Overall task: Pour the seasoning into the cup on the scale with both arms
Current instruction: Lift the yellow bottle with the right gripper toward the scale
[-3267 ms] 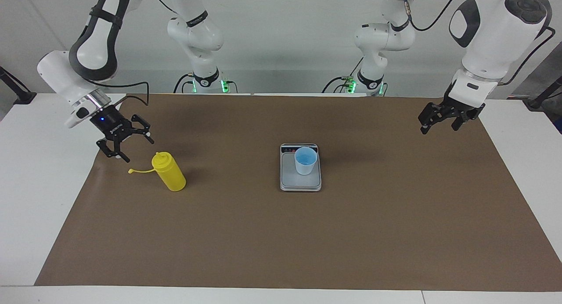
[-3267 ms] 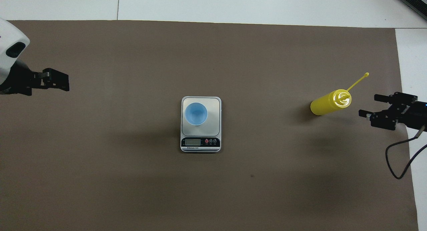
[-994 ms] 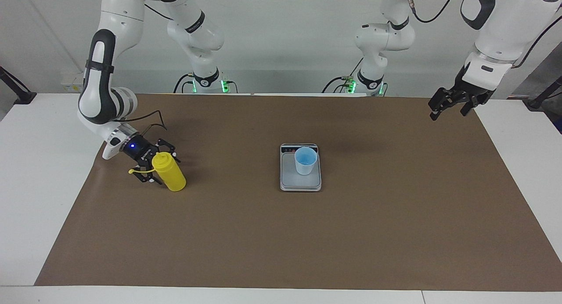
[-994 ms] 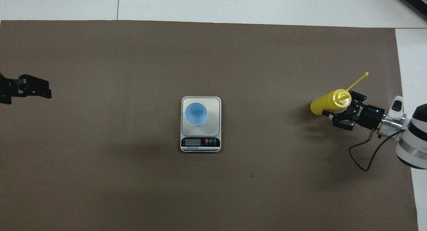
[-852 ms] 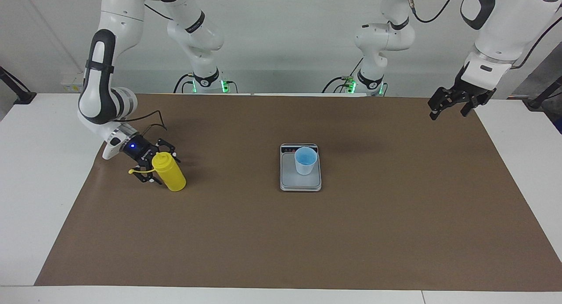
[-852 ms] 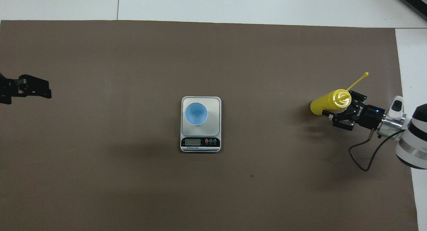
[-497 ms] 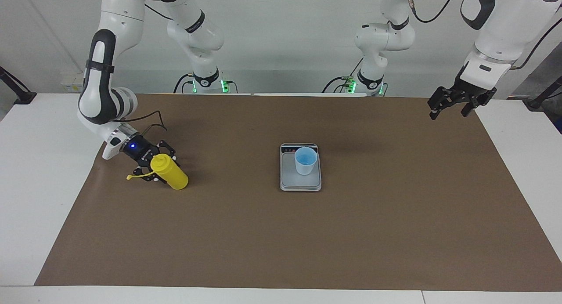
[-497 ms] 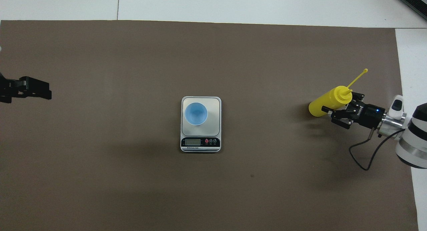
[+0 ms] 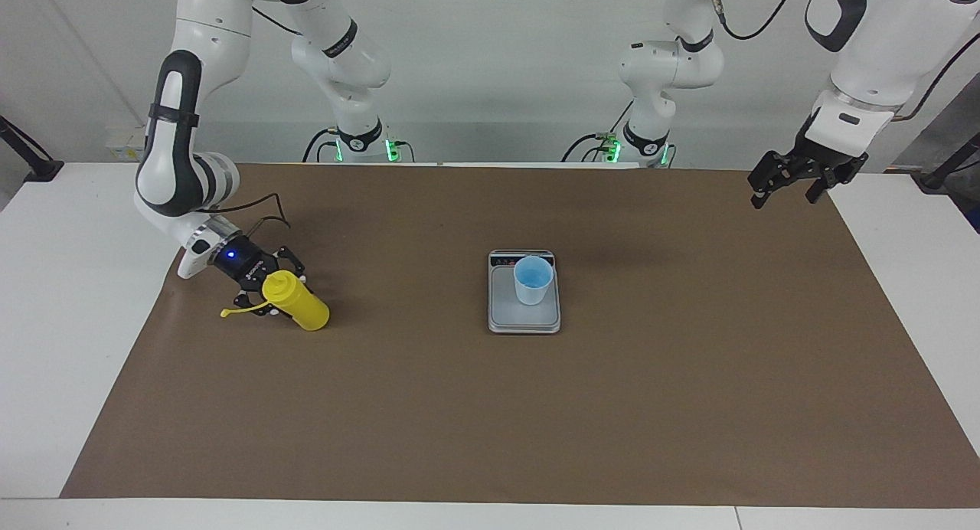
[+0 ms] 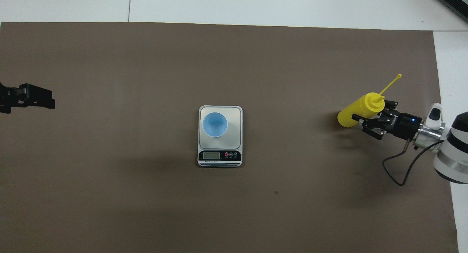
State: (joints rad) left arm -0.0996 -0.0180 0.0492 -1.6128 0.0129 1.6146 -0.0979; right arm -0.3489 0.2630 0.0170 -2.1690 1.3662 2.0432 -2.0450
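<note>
The yellow seasoning bottle [image 9: 300, 305] [image 10: 355, 113] is tilted on the brown mat at the right arm's end of the table, its cap strap [image 9: 233, 312] [image 10: 390, 83] sticking out. My right gripper [image 9: 276, 291] [image 10: 371, 116] is shut on the bottle's upper part, low over the mat. The light-blue cup [image 9: 533, 279] [image 10: 215, 124] stands upright on the silver-grey scale [image 9: 524, 321] [image 10: 234, 116] at the table's middle, near the middle of the plate. My left gripper [image 9: 788, 184] [image 10: 31, 97] is open and empty, held in the air over the mat's edge at the left arm's end.
The brown mat [image 9: 490, 407] covers most of the white table [image 9: 69, 300]. The scale's dark display strip [image 10: 219, 156] faces the robots. A black cable [image 10: 406, 169] loops from the right wrist over the mat.
My right gripper came down beside the bottle and closed on it; the bottle went from upright to tilted. My left gripper drew up and back toward its end of the table.
</note>
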